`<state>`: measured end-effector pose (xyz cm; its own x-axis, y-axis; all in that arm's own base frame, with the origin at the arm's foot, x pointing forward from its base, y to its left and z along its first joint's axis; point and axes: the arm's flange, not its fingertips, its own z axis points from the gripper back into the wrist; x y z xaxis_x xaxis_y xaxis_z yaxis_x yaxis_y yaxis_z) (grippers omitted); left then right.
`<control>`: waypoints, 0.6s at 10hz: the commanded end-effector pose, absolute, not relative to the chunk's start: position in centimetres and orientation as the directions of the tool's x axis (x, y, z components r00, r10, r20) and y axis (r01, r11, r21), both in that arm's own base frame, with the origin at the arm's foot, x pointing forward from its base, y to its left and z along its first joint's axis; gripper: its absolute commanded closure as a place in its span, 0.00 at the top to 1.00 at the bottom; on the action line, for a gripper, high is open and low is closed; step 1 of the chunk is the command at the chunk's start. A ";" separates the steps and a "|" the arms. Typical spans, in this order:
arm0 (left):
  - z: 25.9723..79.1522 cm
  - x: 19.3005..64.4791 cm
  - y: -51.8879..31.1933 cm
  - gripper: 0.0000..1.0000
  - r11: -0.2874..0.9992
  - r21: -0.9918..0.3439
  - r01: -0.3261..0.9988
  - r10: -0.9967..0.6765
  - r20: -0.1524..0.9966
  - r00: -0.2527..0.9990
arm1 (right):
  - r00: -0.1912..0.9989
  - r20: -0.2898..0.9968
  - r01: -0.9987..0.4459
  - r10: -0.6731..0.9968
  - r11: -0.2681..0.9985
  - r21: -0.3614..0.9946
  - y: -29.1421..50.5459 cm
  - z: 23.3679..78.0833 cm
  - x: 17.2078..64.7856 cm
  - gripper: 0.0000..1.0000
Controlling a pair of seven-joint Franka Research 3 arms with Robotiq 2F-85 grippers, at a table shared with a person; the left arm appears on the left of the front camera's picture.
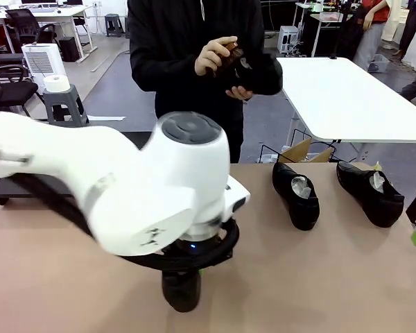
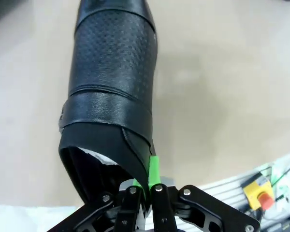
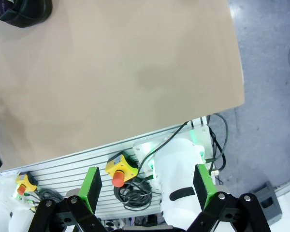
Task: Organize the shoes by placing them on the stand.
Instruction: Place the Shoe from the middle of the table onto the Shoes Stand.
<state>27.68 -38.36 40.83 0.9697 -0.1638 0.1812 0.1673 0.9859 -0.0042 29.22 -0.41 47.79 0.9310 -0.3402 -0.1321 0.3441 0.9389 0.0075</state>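
On the desk (image 1: 55,277), right of the middle, one shoe (image 1: 296,193) lies left of another shoe (image 1: 369,192), a third shoe (image 1: 182,290) is near the front edge with its heel rim in the left claw (image 2: 145,182), and a fourth shoe (image 1: 256,73) is in the person's hands (image 1: 215,55) behind the desk.

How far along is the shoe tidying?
Nothing looks placed yet. The left gripper is shut on the held shoe. Left to do: the centre shoe and the outer shoe lie on the table, the person holds a fourth shoe, and the right gripper is open.
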 end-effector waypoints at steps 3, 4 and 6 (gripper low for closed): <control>47.1 25.8 -26.4 0.00 0.957 0.195 0.216 -0.261 0.247 0.933 | 0.934 -0.128 0.338 -0.333 0.941 0.014 -0.4 47.9 29.3 1.00; 45.5 25.5 -33.0 0.00 0.983 0.064 0.170 -0.180 0.256 0.950 | 0.934 -0.128 0.338 -0.333 0.941 0.014 -0.4 47.9 29.3 1.00; 45.5 25.5 -33.0 0.00 0.983 0.064 0.170 -0.180 0.256 0.950 | 0.934 -0.128 0.338 -0.333 0.941 0.014 -0.4 47.9 29.3 1.00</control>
<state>24.89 -31.39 45.52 0.9479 -0.2012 0.2470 0.1829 0.9785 0.0951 29.21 -0.39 47.80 0.9312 -0.3400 -0.1316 0.3439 0.9390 0.0073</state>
